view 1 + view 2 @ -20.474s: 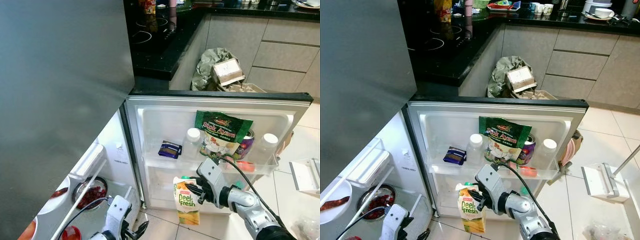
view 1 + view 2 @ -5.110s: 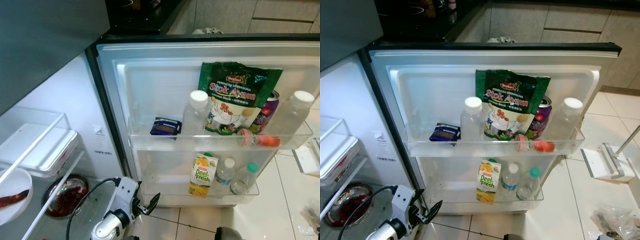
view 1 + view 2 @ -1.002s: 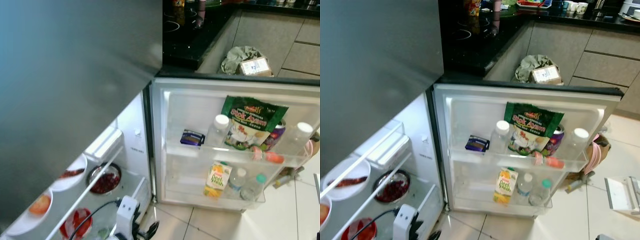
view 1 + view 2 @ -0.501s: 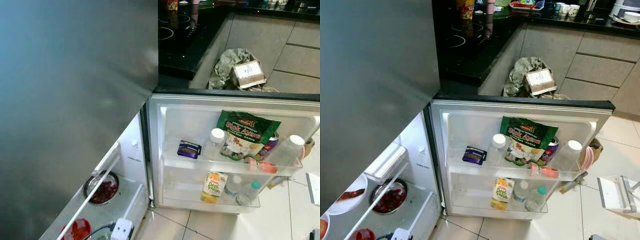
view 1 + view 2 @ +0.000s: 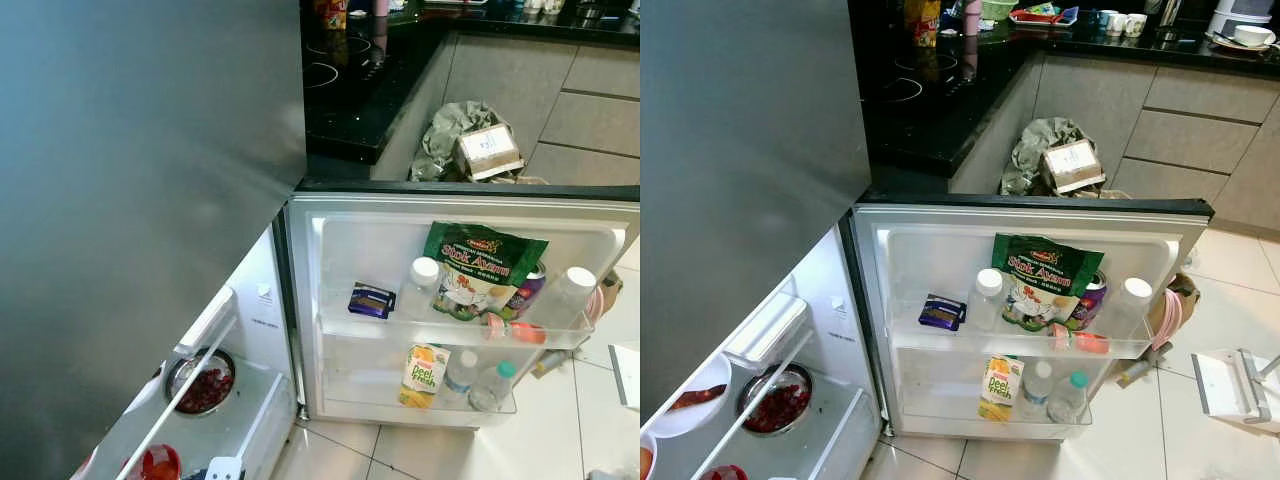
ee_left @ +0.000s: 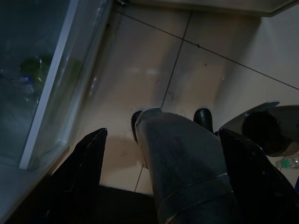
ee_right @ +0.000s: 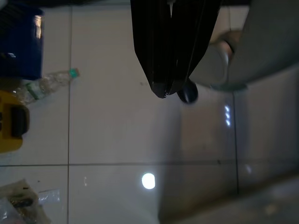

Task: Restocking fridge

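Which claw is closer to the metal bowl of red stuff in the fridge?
Left. The left gripper hangs by the fridge's bottom edge, below the metal bowl; the right gripper hangs over floor tiles.

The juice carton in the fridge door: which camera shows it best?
The right eye view: the juice carton stands upright in the door's lower shelf, left of two small bottles, its label facing the camera. The left eye view shows the same, about as large. Both wrist views look down at floor tiles instead.
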Controlling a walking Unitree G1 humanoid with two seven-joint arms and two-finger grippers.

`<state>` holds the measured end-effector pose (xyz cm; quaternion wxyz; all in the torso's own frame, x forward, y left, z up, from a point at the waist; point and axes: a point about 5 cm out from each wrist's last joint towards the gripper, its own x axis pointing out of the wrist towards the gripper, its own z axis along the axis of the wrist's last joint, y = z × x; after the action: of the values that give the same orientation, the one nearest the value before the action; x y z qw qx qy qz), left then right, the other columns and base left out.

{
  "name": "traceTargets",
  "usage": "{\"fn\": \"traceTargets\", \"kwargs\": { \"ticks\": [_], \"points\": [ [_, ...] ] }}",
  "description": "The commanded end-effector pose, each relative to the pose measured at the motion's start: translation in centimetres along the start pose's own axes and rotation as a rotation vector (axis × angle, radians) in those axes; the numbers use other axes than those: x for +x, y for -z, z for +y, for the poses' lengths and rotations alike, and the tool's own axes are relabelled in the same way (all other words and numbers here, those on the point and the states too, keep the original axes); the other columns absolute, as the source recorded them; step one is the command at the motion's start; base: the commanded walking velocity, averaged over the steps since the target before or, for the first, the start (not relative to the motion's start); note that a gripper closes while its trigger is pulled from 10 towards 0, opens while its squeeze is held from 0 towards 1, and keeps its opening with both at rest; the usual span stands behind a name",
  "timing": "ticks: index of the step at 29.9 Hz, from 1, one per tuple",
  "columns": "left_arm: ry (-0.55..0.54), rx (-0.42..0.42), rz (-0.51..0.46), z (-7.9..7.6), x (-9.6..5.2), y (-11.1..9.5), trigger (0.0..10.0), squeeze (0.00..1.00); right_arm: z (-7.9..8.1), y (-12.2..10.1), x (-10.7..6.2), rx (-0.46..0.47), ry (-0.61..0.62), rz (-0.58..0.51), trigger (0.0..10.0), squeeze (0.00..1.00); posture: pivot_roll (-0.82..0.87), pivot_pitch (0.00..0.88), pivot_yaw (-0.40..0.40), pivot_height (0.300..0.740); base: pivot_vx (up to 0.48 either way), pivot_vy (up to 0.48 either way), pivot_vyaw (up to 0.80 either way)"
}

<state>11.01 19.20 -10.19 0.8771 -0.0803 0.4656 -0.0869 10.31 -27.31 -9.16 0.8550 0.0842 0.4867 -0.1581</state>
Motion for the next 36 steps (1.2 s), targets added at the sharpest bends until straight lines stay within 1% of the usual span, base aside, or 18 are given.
{"fn": "traceTargets", "kwargs": {
  "ticks": [1,2,3,4,7,8,9,10,14,17,22,26,36],
  "points": [
    [-0.029,-0.029,0.02,-0.3,0.2,0.2,10.0,0.0,0.6,0.7,0.0,-0.037,-0.008,0.034,10.0,0.0,-0.03,0.0,-0.039,0.74,0.0,0.0,0.0],
    [-0.029,-0.029,0.02,-0.3,0.2,0.2,10.0,0.0,0.6,0.7,0.0,-0.037,-0.008,0.034,10.0,0.0,-0.03,0.0,-0.039,0.74,0.0,0.0,0.0],
    [-0.041,-0.046,0.012,-0.3,0.3,0.0,10.0,0.0,1.0,0.8,0.1,-0.038,-0.014,0.04,10.0,0.0,-0.03,0.0,-0.039,0.74,0.0,0.0,0.0],
    [-0.071,-0.1,-0.002,-0.1,0.5,-0.4,10.0,0.0,1.7,0.8,0.2,-0.062,-0.036,0.041,10.0,0.0,-0.03,0.0,-0.038,0.74,0.0,0.0,0.0],
    [-0.083,-0.12,-0.004,0.0,0.5,-0.6,10.0,0.0,2.0,0.7,0.3,-0.069,-0.043,0.038,10.0,0.0,-0.03,0.0,-0.039,0.74,0.0,0.0,0.0],
    [-0.087,-0.148,-0.008,0.0,0.6,-0.8,10.0,0.0,2.3,0.6,0.4,-0.08,-0.052,0.034,10.0,0.0,-0.03,0.0,-0.035,0.74,0.0,0.0,0.0],
    [-0.087,-0.148,-0.008,0.0,0.6,-0.8,10.0,0.0,2.3,0.6,0.4,-0.08,-0.052,0.034,10.0,0.0,-0.03,0.0,-0.035,0.74,0.0,0.0,0.0],
    [-0.072,-0.15,-0.014,-0.1,0.9,-1.4,10.0,0.0,3.1,0.1,0.5,-0.105,-0.075,0.023,10.0,0.0,-0.02,0.0,-0.029,0.74,0.0,-0.48,0.0],
    [-0.062,-0.138,-0.018,-0.1,1.0,-1.9,10.0,0.0,3.7,-0.2,0.7,-0.126,-0.084,0.015,10.0,0.0,-0.02,0.0,-0.028,0.74,0.0,-0.48,0.0],
    [-0.065,-0.144,-0.015,0.0,1.0,-1.9,10.0,0.0,3.6,-0.2,0.7,-0.132,-0.08,0.019,10.0,0.0,-0.02,0.0,-0.027,0.74,0.0,-0.48,0.0],
    [-0.069,-0.152,0.028,0.1,0.6,-0.7,10.0,0.0,2.7,0.6,0.4,-0.112,-0.047,0.039,10.0,0.0,-0.03,0.0,-0.023,0.74,0.0,-0.48,0.0],
    [-0.066,-0.159,0.041,0.0,0.6,-0.3,10.0,0.0,2.4,0.9,0.3,-0.108,-0.037,0.048,10.0,0.0,-0.03,0.0,-0.023,0.74,0.0,-0.48,0.0],
    [-0.065,-0.157,0.043,0.0,0.5,-0.2,10.0,0.0,2.0,0.5,0.3,-0.104,-0.029,0.034,10.0,0.0,-0.03,0.0,-0.023,0.74,0.0,-0.48,0.0]
  ]
}}
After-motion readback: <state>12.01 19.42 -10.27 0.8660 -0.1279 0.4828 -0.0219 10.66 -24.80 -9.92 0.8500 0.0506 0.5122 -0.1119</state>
